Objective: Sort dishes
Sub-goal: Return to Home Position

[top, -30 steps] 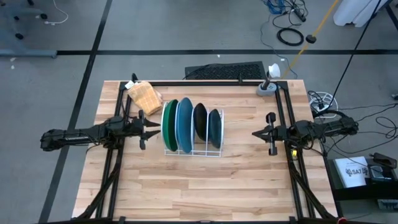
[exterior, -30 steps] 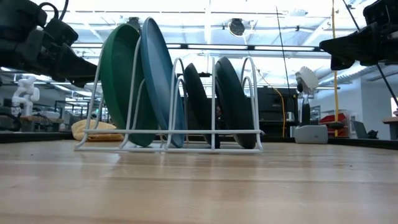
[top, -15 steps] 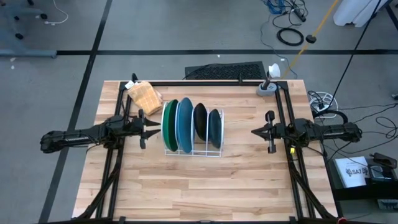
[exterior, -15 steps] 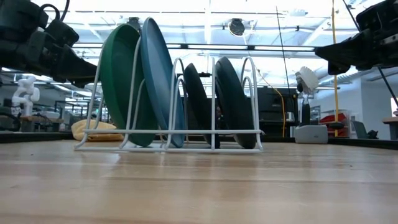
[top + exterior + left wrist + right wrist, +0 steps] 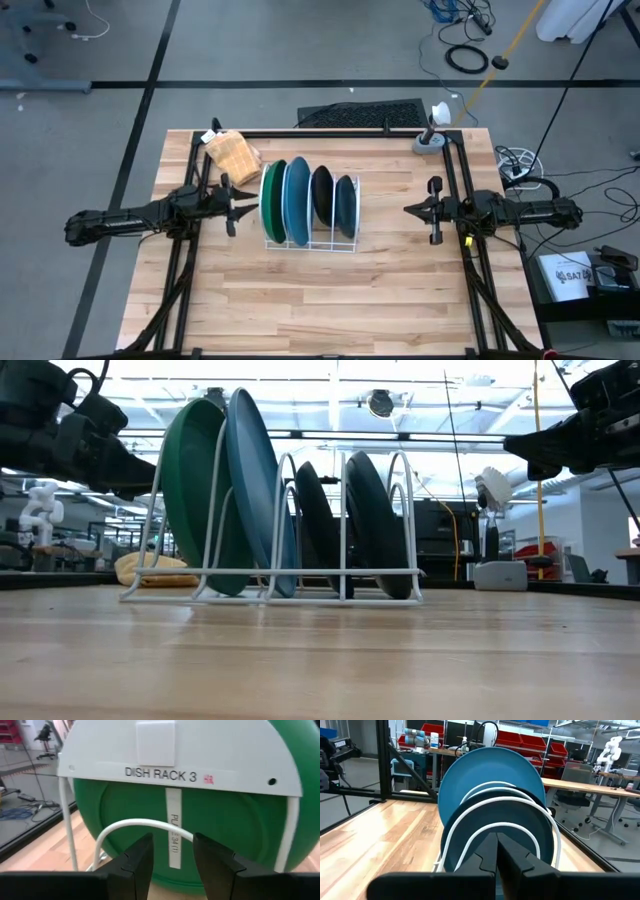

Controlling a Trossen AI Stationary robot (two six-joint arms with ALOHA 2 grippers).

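Observation:
Four plates stand on edge in the slots of a white wire rack [image 5: 310,238] at mid-table: a large green plate [image 5: 271,200], a large light-blue plate [image 5: 296,198], a smaller black plate [image 5: 322,194] and a smaller dark-teal plate [image 5: 345,204]. My left gripper [image 5: 247,208] hovers open just left of the green plate [image 5: 225,820], facing the rack's labelled end panel [image 5: 175,750]. My right gripper [image 5: 407,211] is shut and hangs in the air right of the rack, pointing at the dark-teal plate [image 5: 460,845]. The light-blue plate [image 5: 485,770] rises behind it.
A tan woven object [image 5: 232,152] lies near the table's far-left corner, behind the left gripper. A grey stand [image 5: 430,140] sits at the far-right corner. A black frame rail [image 5: 340,132] runs along the far edge. Bare wood [image 5: 330,300] stretches in front of the rack.
My right arm has straightened, and its gripper has edged slightly toward the rack. The plates and the rack have stayed where they were.

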